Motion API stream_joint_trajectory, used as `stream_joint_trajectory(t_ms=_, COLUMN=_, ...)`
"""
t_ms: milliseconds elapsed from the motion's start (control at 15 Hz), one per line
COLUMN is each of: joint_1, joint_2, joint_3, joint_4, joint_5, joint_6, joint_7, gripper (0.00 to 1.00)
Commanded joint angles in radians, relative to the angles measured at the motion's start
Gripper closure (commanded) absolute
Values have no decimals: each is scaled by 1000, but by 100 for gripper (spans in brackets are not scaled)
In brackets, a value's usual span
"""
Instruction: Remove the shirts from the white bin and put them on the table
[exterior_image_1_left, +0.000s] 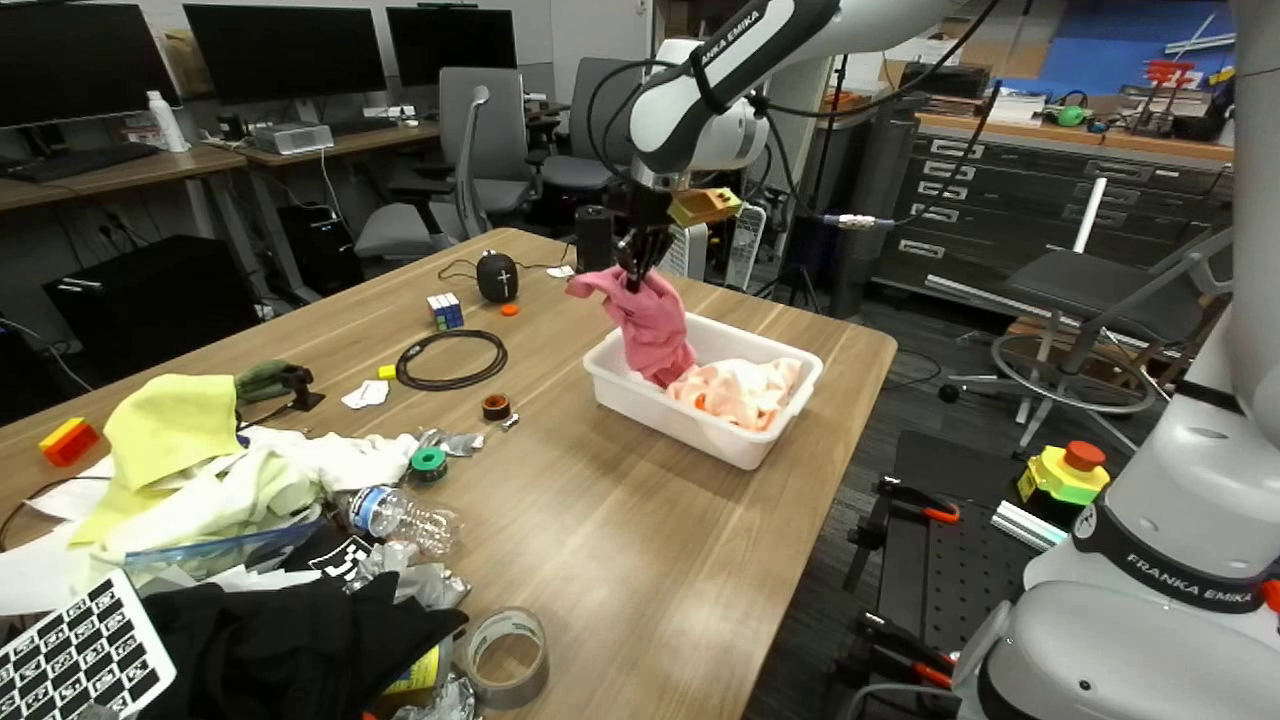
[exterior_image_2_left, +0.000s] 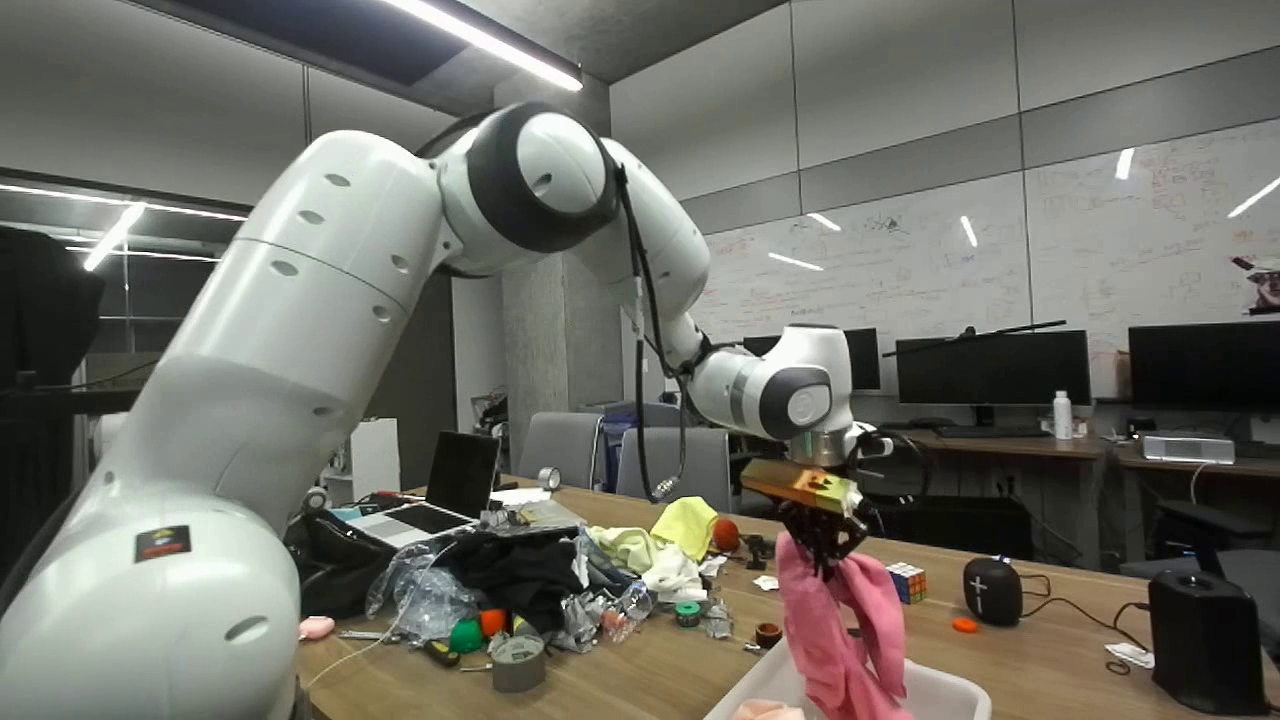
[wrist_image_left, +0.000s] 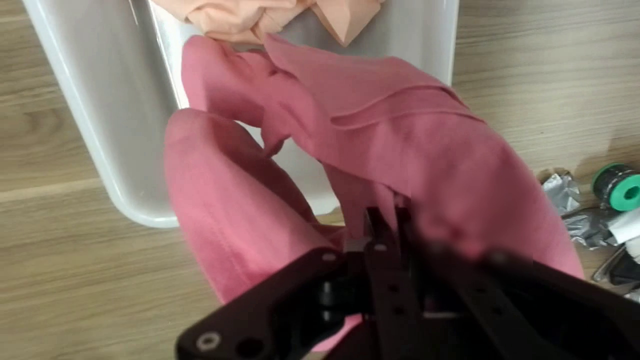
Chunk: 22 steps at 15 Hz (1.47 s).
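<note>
The white bin (exterior_image_1_left: 655, 415) stands on the wooden table (exterior_image_1_left: 620, 560); it also shows in the wrist view (wrist_image_left: 125, 110). My gripper (exterior_image_1_left: 634, 280) is above the bin, shut on a pink shirt (exterior_image_1_left: 655, 325). The shirt hangs from the fingers in folds, its lower end down inside the bin. In the wrist view the pink cloth (wrist_image_left: 390, 145) is pinched between the fingertips (wrist_image_left: 387, 217) and covers much of the bin's near end. A peach and white patterned shirt (exterior_image_1_left: 745, 390) lies crumpled in the bin; its edge shows in the wrist view (wrist_image_left: 235, 17).
A coiled black cable (exterior_image_1_left: 452, 383), a puzzle cube (exterior_image_1_left: 445, 311) and a round black speaker (exterior_image_1_left: 497, 277) lie beyond the bin. A cluttered pile with yellow cloth (exterior_image_1_left: 175, 425), black cloth (exterior_image_1_left: 290, 640), a bottle (exterior_image_1_left: 405, 520) and a tape roll (exterior_image_1_left: 507, 660) covers one table end.
</note>
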Motion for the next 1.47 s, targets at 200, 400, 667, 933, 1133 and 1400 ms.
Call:
stream_joint_trajectory(t_ms=200, joint_1=110, joint_2=-252, joint_3=-36, joint_4=-171, joint_5=-158, joint_6=31, joint_7=102, gripper=93)
stream_joint_trajectory(t_ms=400, joint_1=160, joint_2=-302, joint_3=-24, joint_4=-191, joint_5=-257, joint_6=8, joint_7=149, gripper=93)
stream_joint_trajectory(t_ms=667, joint_1=239, joint_2=-339, joint_3=15, joint_4=-209, joint_5=-383, joint_6=-16, joint_7=197, gripper=93)
stream_joint_trajectory(t_ms=933, joint_1=305, joint_2=-339, joint_3=72, joint_4=-219, joint_5=-416, joint_6=-51, joint_7=186, gripper=93)
stream_joint_trajectory(t_ms=1133, joint_1=339, joint_2=-332, joint_3=108, joint_4=-232, joint_5=-405, joint_6=-62, joint_7=173, gripper=93)
stream_joint_trajectory(t_ms=1400, joint_1=371, joint_2=-323, joint_3=137, joint_4=-255, joint_5=-431, joint_6=-84, joint_7=164, gripper=92)
